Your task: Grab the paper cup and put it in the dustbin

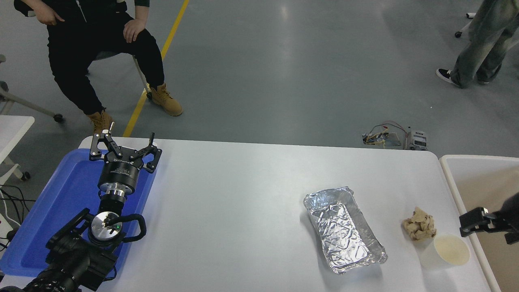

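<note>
Right gripper (484, 223): jaws open; holds nothing, at two o'clock of the paper cup (447, 250). Left gripper (123, 147): jaws apart, empty.

crinkled shiny foil tray (344, 230)

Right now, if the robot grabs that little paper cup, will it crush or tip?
The paper cup looks thin-walled and empty, so probably light and easily squashed by a firm squeeze. It stands upright and apart from the foil tray, so a sideways nudge might topple it.
</note>
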### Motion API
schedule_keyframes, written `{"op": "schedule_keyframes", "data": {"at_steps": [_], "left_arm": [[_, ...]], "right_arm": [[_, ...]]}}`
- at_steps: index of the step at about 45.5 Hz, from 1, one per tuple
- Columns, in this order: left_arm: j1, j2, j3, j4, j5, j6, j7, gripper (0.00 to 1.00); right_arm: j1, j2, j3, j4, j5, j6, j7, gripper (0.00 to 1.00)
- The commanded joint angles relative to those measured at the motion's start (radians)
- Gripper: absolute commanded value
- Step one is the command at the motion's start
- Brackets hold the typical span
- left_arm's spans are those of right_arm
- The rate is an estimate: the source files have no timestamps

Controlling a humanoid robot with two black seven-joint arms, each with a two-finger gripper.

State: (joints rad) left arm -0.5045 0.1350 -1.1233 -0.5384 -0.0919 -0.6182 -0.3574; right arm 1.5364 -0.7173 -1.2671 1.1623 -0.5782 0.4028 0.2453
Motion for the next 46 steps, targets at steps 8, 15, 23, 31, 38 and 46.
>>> {"op": "schedule_keyframes", "data": {"at_steps": [8, 15, 23, 31, 38, 46], "left_arm": [[0.0, 0.0, 0.0, 0.0, 0.0, 0.0, 0.0, 1.0], [0.0, 0.0, -0.001, 0.0, 0.0, 0.0, 0.0, 1.0], [0.0, 0.0, 0.0, 0.0, 0.0, 0.0, 0.0, 1.0], [0.0, 0.0, 0.0, 0.0, 0.0, 0.0, 0.0, 1.0], [0.0, 0.0, -0.001, 0.0, 0.0, 0.0, 0.0, 1.0], [0.0, 0.0, 0.0, 0.0, 0.0, 0.0, 0.0, 1.0]], "right_arm": [[-0.162, -0.001, 0.094, -0.072, 0.0, -0.044, 0.002, 0.98], [-0.188, 0.001, 0.115, -0.087, -0.002, -0.05, 0.002, 0.97], [-0.229, 0.007, 0.12, -0.122, -0.002, -0.111, 0.002, 0.94], [-0.269, 0.025, 0.12, -0.141, 0.011, -0.168, 0.002, 0.89], [-0.279, 0.029, 0.12, -0.141, 0.008, -0.179, 0.002, 0.82], [-0.283, 0.035, 0.118, -0.141, 0.0, -0.208, 0.002, 0.42]]}}
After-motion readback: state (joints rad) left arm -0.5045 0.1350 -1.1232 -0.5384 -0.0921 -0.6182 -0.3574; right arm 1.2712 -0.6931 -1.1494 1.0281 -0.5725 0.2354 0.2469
